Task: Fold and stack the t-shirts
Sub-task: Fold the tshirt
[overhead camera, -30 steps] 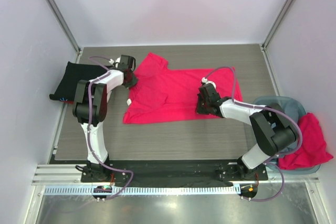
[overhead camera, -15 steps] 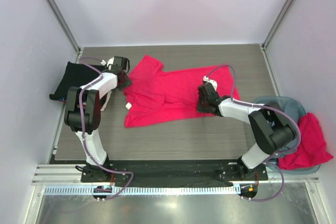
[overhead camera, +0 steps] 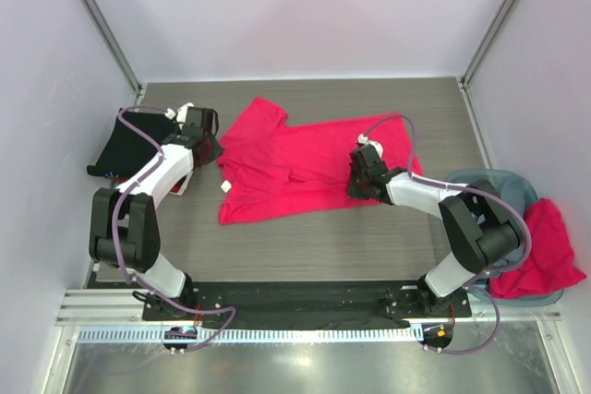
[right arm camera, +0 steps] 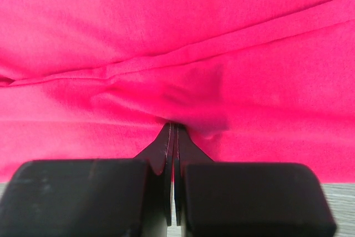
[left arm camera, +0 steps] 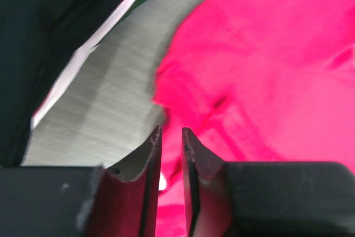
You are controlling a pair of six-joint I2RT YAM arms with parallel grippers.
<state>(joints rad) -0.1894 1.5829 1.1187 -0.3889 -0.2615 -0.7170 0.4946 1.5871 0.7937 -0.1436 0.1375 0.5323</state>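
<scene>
Pink-red t-shirt (overhead camera: 305,168) lies spread across mid tabletop (overhead camera: 323,246), left part bunched and partly folded over. Left hand (overhead camera: 211,140) sits at shirt's left sleeve edge, fingers a narrow gap apart, nothing gripped between them in wrist view (left arm camera: 171,131). Right hand (overhead camera: 360,180) is closed tight, pinching a pucker of the shirt's near hem (right arm camera: 173,126). Black t-shirt (overhead camera: 125,140) lies at far left tabletop edge. Grey-blue bin (overhead camera: 480,182) at right holds another pink-red garment (overhead camera: 540,246).
</scene>
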